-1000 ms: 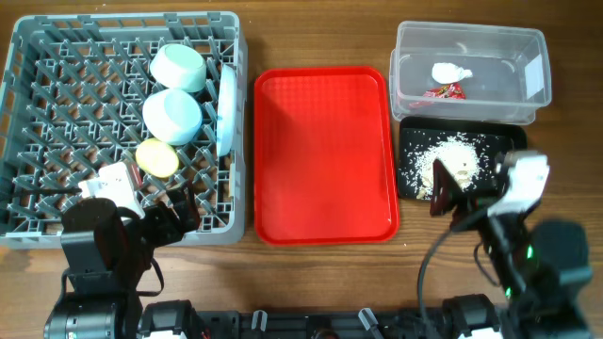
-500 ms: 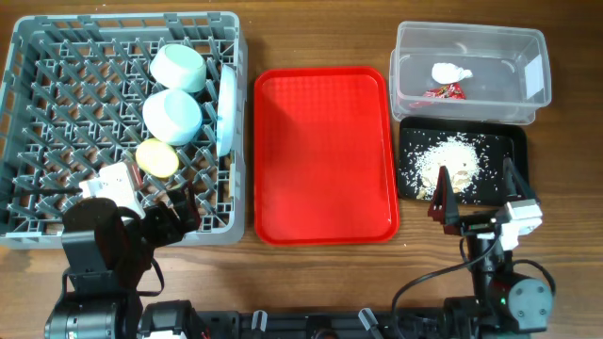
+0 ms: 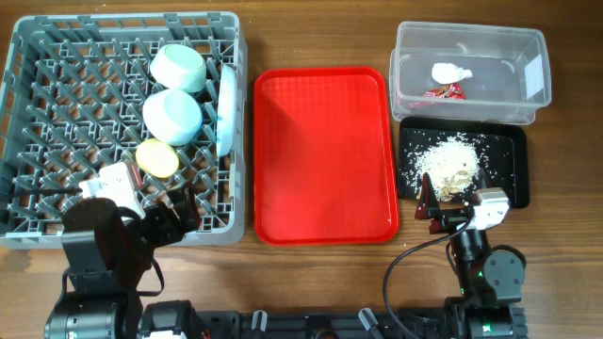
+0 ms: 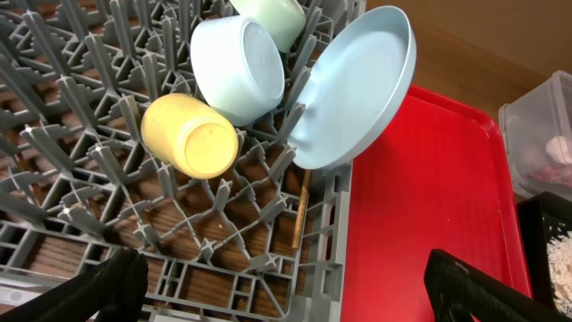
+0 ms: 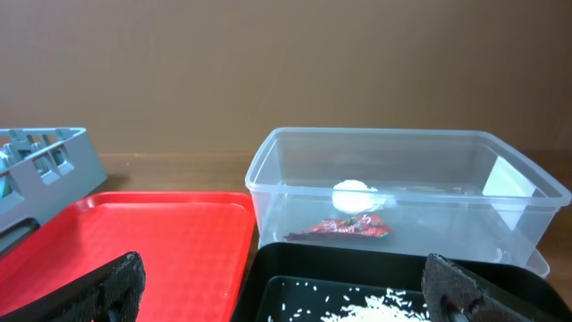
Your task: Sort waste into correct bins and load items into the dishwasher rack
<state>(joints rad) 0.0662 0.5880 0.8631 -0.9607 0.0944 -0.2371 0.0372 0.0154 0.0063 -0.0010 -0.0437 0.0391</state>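
The grey dishwasher rack (image 3: 57, 85) holds two mint bowls (image 3: 177, 68) (image 3: 172, 115), the yellow cup (image 3: 157, 157) and the upright pale blue plate (image 3: 227, 106). The left wrist view shows the cup (image 4: 190, 136), a bowl (image 4: 237, 67), the plate (image 4: 353, 89) and a chopstick (image 4: 299, 210) in the rack. The fork is not visible. The clear tub (image 3: 532, 85) holds the tissue (image 3: 448, 72) and red wrapper (image 3: 445, 91). Rice crumbs (image 3: 452, 165) lie in the black tray (image 3: 513, 146). My left gripper (image 3: 179, 209) is open over the rack's front right corner. My right gripper (image 3: 455, 196) is open at the black tray's front edge.
The bare red serving tray (image 3: 325, 155) lies between the rack and the bins. The right wrist view shows the tub (image 5: 500, 170), wrapper (image 5: 349, 227), tissue (image 5: 357, 195), red tray (image 5: 134, 241) and a corner of the rack (image 5: 36, 161).
My right arm has drawn back toward the front edge and moved left, its open gripper now at the black tray's front. The left arm has not moved.
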